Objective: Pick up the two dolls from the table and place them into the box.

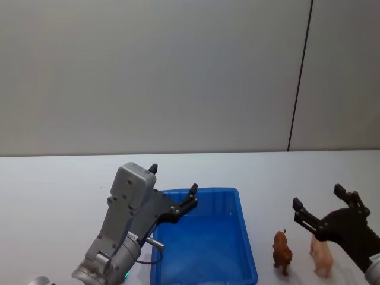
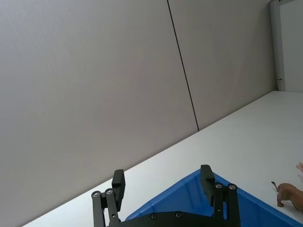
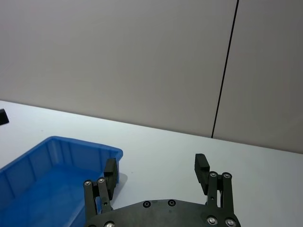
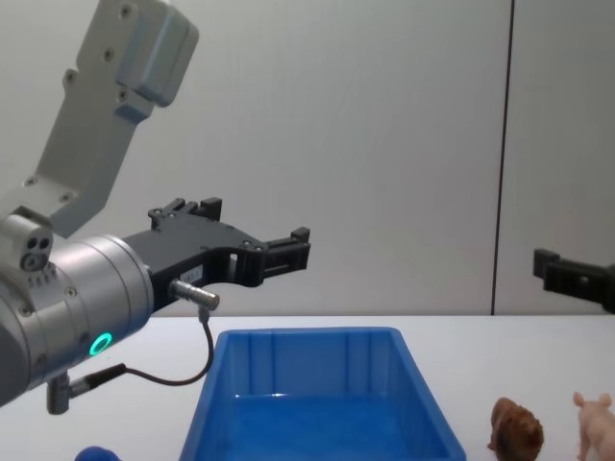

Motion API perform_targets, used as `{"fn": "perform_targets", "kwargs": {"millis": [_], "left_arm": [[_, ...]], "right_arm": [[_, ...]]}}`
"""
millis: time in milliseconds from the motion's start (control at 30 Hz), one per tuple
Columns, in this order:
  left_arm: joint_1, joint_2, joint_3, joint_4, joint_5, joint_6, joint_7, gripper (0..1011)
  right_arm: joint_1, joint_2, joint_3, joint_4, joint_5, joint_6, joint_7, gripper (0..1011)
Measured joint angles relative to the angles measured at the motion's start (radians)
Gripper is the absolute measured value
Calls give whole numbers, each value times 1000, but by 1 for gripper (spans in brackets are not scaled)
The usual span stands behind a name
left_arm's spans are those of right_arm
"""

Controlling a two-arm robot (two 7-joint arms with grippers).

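I have both arms up over the table. The left gripper hangs over the far left corner of the box, low and centre in the head view. Its fingers are spread wide with nothing between them. The right gripper sits in the lower right of that view, also open and empty, hovering above and just behind the two dolls.

Both dolls stand upright on the table to the right of the box, outside it. The brown animal is just beside the box's right rim without touching it. The pink pig stands near it on the far side from the box, apart from it.

I judge these to be hard moulded plastic: light, stiff and fairly slick, so they won't give under the pads. Each stands on thin legs, so I expect a sideways nudge would tip or skate it. I'd come straight down and close across the flanks at mid-body, the widest and flattest part. I'd avoid the head, tail and legs.

With the pair so close together, a wide-open finger could knock the neighbour. I'd take the pig from its outer side first, or narrow the opening before descending.
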Motion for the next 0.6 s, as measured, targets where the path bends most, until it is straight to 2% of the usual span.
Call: {"fn": "perform_targets", "kwargs": {"millis": [600], "left_arm": [[0,0,0,0,0,0,0,1002]], "right_arm": [[-32,56,36,38,42,61,56,1001]]}}
